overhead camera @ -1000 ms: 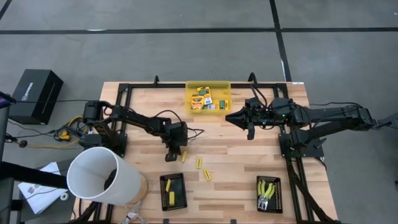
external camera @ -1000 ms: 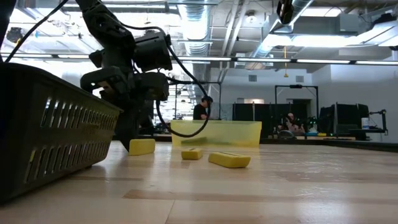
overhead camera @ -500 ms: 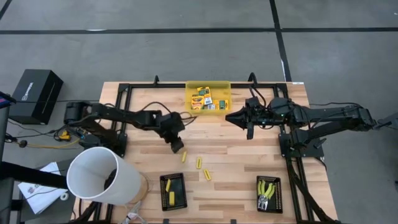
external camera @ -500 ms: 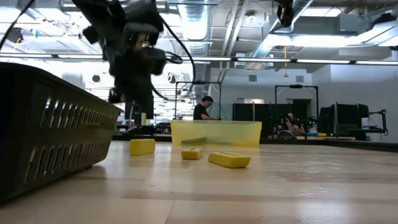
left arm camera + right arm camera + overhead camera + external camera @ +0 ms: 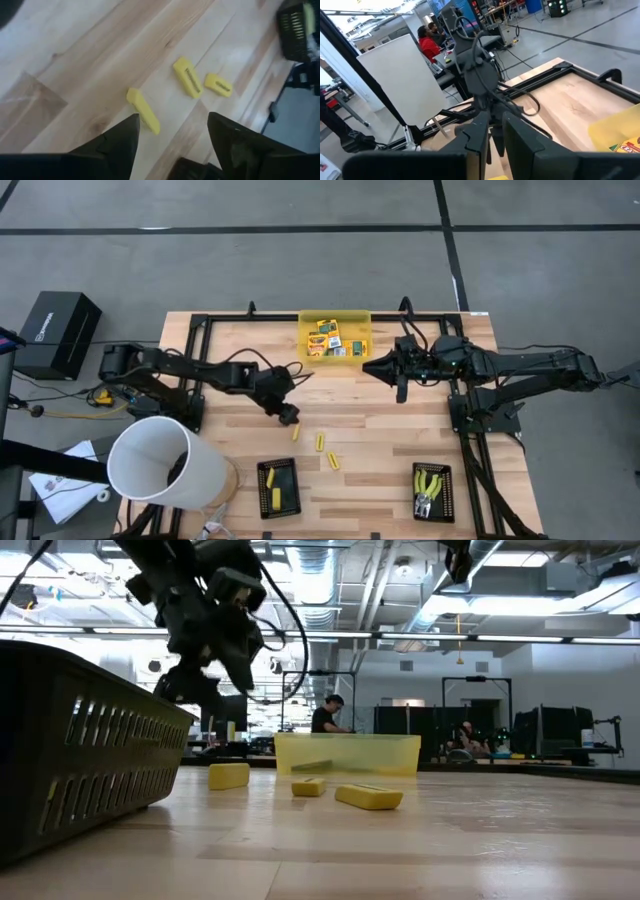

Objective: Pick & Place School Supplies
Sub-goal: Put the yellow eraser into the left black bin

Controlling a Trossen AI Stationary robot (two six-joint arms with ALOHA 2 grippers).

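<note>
Left end effector: fingers spread, empty, above table; three yellow sticks at its 5 o'clock.

Robotics lab or industrial workshop hall. Butcher-block tabletop on a black metal frame, standing on grey concrete floor marked with dark tape lines. Beyond the tabletop: exposed ceiling ducts, strip lighting, workstations with monitors, seated people at benches. Left of the tabletop: black equipment box, loose cables, white cylindrical bin. Behind the tabletop in the right wrist view: the white bin, more wiring, person in red.
</note>
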